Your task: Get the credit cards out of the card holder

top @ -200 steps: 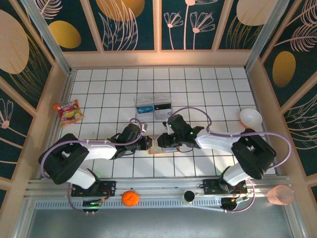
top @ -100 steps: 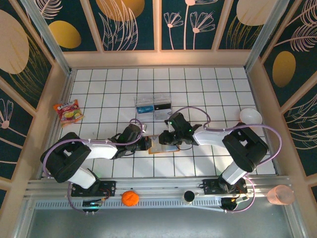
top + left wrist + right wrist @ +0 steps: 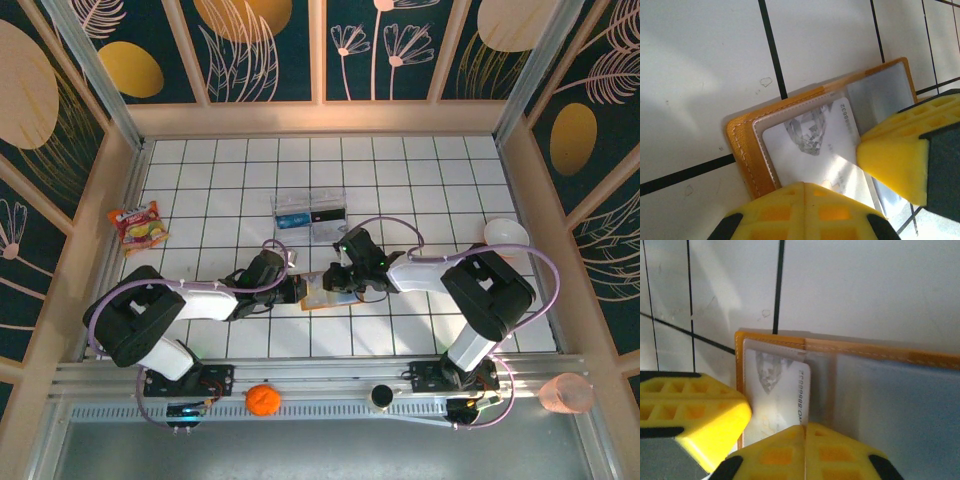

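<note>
The orange card holder (image 3: 318, 293) lies open on the tiled table between my two grippers. In the left wrist view a light grey credit card (image 3: 810, 145) sits in its left pocket, inside the orange stitched edge (image 3: 740, 145). My left gripper (image 3: 805, 184) is shut, its tips pressing on the card's near end (image 3: 300, 291). My right gripper (image 3: 804, 427) is shut too, tips down on the right edge of the credit card (image 3: 777, 395); I cannot tell whether it pinches it. From above the right gripper (image 3: 332, 283) is over the holder's right half.
A clear plastic box (image 3: 310, 213) stands just behind the wallet. A noodle packet (image 3: 140, 224) lies at the left wall and a white bowl (image 3: 506, 236) at the right. An orange (image 3: 262, 399) and a pink cup (image 3: 566, 392) sit on the front rail.
My right gripper has closed and shifted slightly along the wallet, and the right arm's elbow has swung inward. The left gripper has stayed put, shut on the wallet's left side.
</note>
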Motion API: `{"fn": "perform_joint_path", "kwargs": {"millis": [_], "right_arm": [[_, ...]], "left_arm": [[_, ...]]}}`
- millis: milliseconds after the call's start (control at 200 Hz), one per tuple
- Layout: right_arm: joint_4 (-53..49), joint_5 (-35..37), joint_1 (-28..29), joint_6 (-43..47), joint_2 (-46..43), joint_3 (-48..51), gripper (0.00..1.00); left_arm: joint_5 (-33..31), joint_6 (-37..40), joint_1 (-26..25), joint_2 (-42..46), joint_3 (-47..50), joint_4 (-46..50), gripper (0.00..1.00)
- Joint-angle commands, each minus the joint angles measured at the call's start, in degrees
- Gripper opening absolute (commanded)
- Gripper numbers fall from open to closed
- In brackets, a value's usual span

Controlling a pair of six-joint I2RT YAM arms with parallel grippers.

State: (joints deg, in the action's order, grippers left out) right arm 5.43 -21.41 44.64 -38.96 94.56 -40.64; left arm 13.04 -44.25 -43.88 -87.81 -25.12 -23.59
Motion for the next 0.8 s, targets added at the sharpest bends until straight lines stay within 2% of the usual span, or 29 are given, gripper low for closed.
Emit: {"fn": "perform_joint_path", "kwargs": {"millis": [0,390,475,515,581,701,796], "right_arm": [[0.75,-0.11,0.09,-0.5,-0.49,1.17,0.01],[0.91,1.31,-0.26,-1.07,-4.0,4.29,0.0],[1.31,1.02,-0.26,-1.03,-3.69,4.17,0.16],[1.59,0.93,-0.24,-1.01,-3.56,4.0,0.19],[2.07,0.93,-0.29,-1.11,-3.49,3.99,0.18],[2.77,0.71,-0.51,-1.28,-3.07,4.04,0.11],[3.4,-0.01,-0.6,-1.25,-2.64,4.04,0.1]], "left_arm": [[-0.18,-0.14,-0.22,-1.58,0.49,3.13,0.0],[-0.69,0.51,-0.18,-1.64,0.61,3.79,0.0],[-0.47,0.74,-0.18,-1.88,0.35,3.86,0.0],[-0.38,0.83,-0.2,-1.97,0.19,3.86,0.0],[-0.21,0.83,-0.2,-2.22,0.08,3.93,0.0],[-0.12,0.97,-0.2,-2.54,-0.09,3.9,0.0],[0.0,0.98,-0.2,-2.54,-0.08,3.95,0.0]]}}
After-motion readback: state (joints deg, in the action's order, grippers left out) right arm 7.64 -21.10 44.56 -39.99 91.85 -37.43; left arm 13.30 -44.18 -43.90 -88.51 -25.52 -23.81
